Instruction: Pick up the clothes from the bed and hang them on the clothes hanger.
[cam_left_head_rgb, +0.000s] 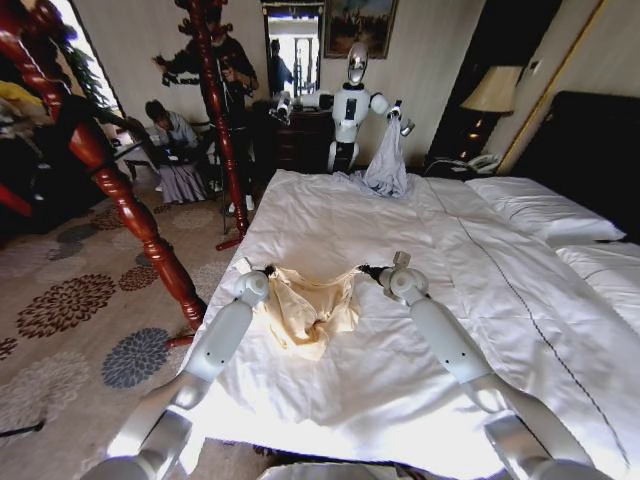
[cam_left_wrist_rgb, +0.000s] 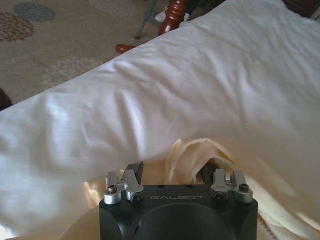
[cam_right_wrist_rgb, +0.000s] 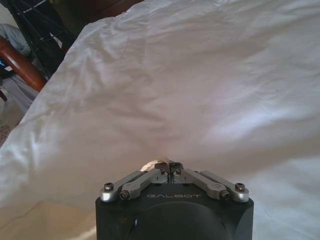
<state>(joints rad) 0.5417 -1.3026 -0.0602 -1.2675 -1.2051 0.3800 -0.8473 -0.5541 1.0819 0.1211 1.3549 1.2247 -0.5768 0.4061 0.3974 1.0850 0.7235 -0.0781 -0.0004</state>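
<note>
Across the white duvet of the bed (cam_left_head_rgb: 330, 400), the cream-yellow garment (cam_left_head_rgb: 308, 310) stretches crosswise between both grippers, its ends at their fingertips: left gripper (cam_left_wrist_rgb: 173, 172) open around a fold, right gripper (cam_right_wrist_rgb: 169, 165) pinched shut on its edge.

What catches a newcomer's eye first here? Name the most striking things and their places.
The cream garment stands out, stretched between the two grippers over the near part of the white bed. The left gripper is at one top corner, fingers apart around a fold; the right gripper is shut on the other corner. Beyond the far edge of the bed, another white robot holds up a grey garment.
</note>
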